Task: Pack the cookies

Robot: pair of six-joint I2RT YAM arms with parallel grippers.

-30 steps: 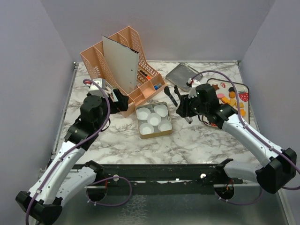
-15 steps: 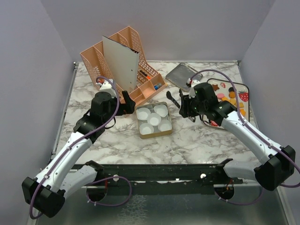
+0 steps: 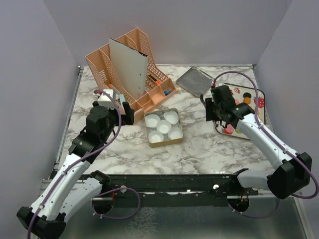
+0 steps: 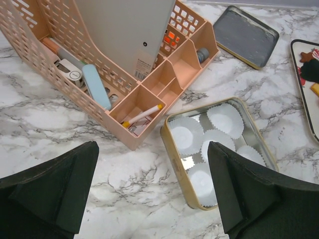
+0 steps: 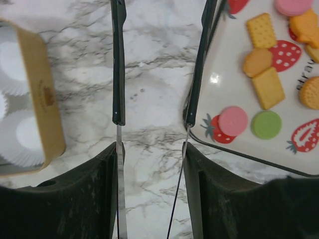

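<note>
On the marble table (image 3: 209, 144), the pink desk organizer (image 3: 107, 62) stands beyond the left gripper (image 4: 152, 159), whose jaws are spread wide with nothing between them. The strawberry-print tray (image 5: 224, 55) lies just to the right of the right gripper (image 5: 152, 149), and the gold-rimmed tin (image 4: 175, 167) sits a little further off to its left. That gripper is clamped on a pair of tongs (image 5: 118, 74), one blade against each finger. The tongs' arms stand apart, the right one crossing the tray's rim. Their tips run out of the wrist view, so whether they carry anything cannot be told. The paper cups (image 4: 224, 117) in the tin all look empty, while the cookies (image 5: 269, 87) lie on the tray, right of the tongs. The packing looks barely begun: no cup is filled, and every visible cookie is left to move.
</note>
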